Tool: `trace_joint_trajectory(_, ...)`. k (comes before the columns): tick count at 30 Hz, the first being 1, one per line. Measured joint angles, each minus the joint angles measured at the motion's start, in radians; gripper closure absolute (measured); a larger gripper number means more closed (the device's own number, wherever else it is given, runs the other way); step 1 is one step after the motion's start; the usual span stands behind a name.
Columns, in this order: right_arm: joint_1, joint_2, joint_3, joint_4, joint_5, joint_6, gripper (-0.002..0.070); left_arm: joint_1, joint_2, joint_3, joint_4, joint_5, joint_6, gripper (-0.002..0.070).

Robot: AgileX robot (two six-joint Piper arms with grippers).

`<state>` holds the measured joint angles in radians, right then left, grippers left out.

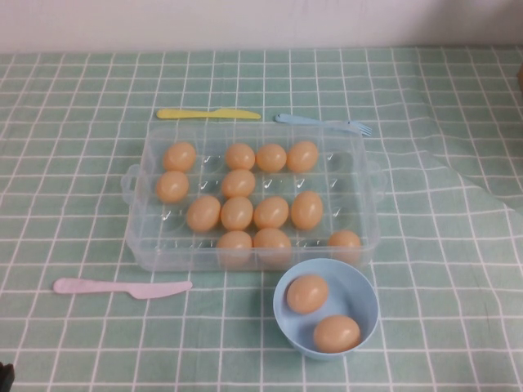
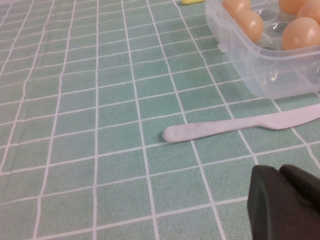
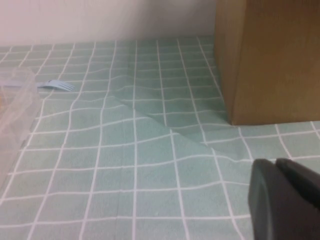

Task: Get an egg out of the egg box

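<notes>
Nearest you, the round light-blue bowl (image 1: 326, 316) sits on the worktop, a green-and-white checked cloth (image 1: 82, 212), holding two smooth tan-orange eggs. Just behind it is the clear plastic rectangular egg box (image 1: 252, 194), moulded round wells, loop handle at each short end, long axis running left to right. It holds about thirteen eggs; one egg (image 1: 306, 210) stands with its long axis front to back. A pale pink plastic knife (image 1: 122, 287) lies in front of the box on the left, blade pointing right. Behind the box lie a yellow plastic knife (image 1: 208, 113) and a light-blue plastic fork (image 1: 323, 122).

Only the wrist views clearly show your arms. Left pincer (image 2: 285, 202) is low over the cloth near the pink knife; it is fully closed, holding nothing. Right pincer (image 3: 285, 200) is fully closed, holding nothing, near a brown wooden block (image 3: 270, 60) barely seen from above.
</notes>
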<state>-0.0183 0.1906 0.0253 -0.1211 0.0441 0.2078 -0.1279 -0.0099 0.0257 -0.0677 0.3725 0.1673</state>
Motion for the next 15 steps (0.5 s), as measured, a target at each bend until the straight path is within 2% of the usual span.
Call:
trace_joint_trajectory(9,0.009,-0.185,0.0,0.002,0.152,0.0,0.0694,0.0,0.0,0.0,0.0,0.0,0.0,0.0678)
trace_joint_trajectory(15,0.068,-0.198,0.0,0.002,0.217,0.0,0.0694,0.0,0.0,0.0,0.0,0.0,0.0,0.0678)
